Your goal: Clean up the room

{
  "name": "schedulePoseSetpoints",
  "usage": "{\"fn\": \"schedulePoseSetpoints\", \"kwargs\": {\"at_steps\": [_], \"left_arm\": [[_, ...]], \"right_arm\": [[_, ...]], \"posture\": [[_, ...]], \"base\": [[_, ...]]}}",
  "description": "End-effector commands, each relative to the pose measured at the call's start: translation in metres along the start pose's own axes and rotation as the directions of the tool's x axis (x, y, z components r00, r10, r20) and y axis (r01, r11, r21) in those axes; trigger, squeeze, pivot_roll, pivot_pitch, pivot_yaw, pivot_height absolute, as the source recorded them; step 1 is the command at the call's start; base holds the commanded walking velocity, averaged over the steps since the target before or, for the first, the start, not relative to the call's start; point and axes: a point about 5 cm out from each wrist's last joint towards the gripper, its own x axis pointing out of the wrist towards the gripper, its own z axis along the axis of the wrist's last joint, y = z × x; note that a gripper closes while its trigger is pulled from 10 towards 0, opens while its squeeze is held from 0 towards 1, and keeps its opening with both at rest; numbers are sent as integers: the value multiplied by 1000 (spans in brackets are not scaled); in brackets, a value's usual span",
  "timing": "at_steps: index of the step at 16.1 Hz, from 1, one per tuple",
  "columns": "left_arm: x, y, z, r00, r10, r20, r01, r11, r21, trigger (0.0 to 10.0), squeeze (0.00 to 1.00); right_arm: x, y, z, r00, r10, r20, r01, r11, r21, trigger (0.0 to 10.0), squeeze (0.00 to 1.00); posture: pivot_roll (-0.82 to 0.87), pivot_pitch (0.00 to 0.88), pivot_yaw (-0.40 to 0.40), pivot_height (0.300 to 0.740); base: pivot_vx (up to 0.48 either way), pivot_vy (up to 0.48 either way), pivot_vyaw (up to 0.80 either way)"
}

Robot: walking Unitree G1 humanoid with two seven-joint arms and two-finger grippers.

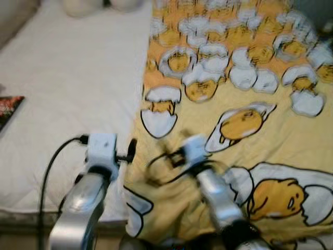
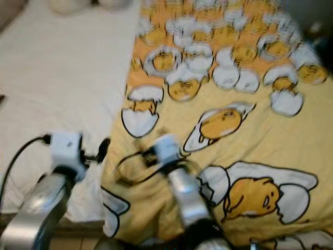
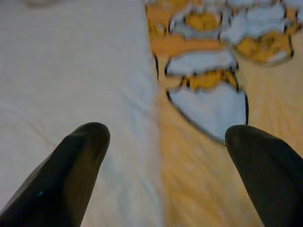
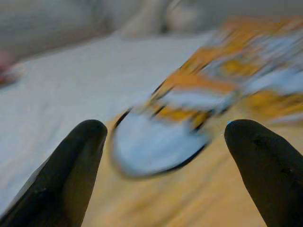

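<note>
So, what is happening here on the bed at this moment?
The robot stands at the foot of a bed with a white sheet, half covered by a yellow blanket printed with cartoon eggs. Both arms reach forward over the blanket's edge. The left gripper and the right gripper are open and hold nothing; the left hovers where blanket meets sheet, the right over the blanket. A dark flat object lies at the sheet's left edge.

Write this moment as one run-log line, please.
left gripper: open, over blanket edge | right gripper: open, above blanket | bed sheet: half covered by blanket
</note>
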Motion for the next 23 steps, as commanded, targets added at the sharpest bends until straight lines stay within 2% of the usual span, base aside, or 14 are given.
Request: {"fn": "schedulePoseSetpoints", "kwargs": {"at_steps": [1, 2, 3, 6, 8, 9, 11, 13, 14, 18, 23], "left_arm": [[10, -1, 1, 999, 20, 30, -21, 1000, 6, 10000, 0], [14, -3, 2, 999, 22, 38, -23, 1000, 6, 10000, 0], [19, -3, 5, 996, 22, 83, -22, 1000, -2, 10000, 0], [16, 8, 2, 993, 45, 106, -46, 999, 8, 10000, 0], [11, 12, 0, 993, 28, 111, -32, 999, 32, 10000, 0], [7, 8, 1, 992, 10, 127, -16, 999, 51, 10000, 0], [7, -5, 1, 990, -14, 140, 8, 999, 45, 10000, 0], [24, -15, 12, 982, -39, 182, 38, 999, 10, 10000, 0], [26, -17, 16, 979, -55, 197, 55, 998, 6, 10000, 0], [25, -11, 9, 984, -42, 176, 48, 998, -33, 10000, 0], [23, -6, 7, 983, -46, 177, 51, 998, -27, 10000, 0]], "right_arm": [[-2, 1, 19, 993, -75, 95, 68, 995, 71, 10000, 0], [-3, -6, 25, 989, -93, 117, 86, 995, 59, 10000, 0], [-18, -35, 43, 968, -180, 177, 181, 983, 15, 10000, 0], [-52, -68, 42, 939, -315, 136, 319, 948, -8, 10000, 0], [-71, -76, 43, 930, -350, 116, 356, 934, -35, 10000, 0], [-77, -78, 43, 926, -364, 101, 369, 929, -34, 10000, 0], [-75, -79, 39, 931, -361, 64, 361, 932, -2, 10000, 0], [-58, -84, 36, 919, -392, 31, 390, 919, 66, 10000, 0], [-53, -85, 37, 919, -393, 29, 390, 917, 80, 10000, 0], [-45, -84, 32, 934, -358, -10, 357, 930, 92, 10000, 0], [-38, -82, 28, 936, -352, -25, 353, 930, 108, 10000, 0]], "posture": [[32, 0, 37, 740], [24, 0, 35, 740], [8, 0, 29, 740], [0, 0, 37, 740], [-8, 0, 37, 740], [-16, 0, 29, 740], [-13, 0, 20, 740], [-15, 0, 16, 740], [-17, 0, 21, 740], [4, 0, 20, 740], [24, 0, 22, 740]], "base": [[0, 0, 0], [0, 0, 0], [0, 0, 0], [0, 0, 0], [0, 0, 0], [0, 0, 0], [0, 0, 0], [0, 0, 0], [-266, 401, 0], [-130, 423, 0], [0, 462, 0]]}}
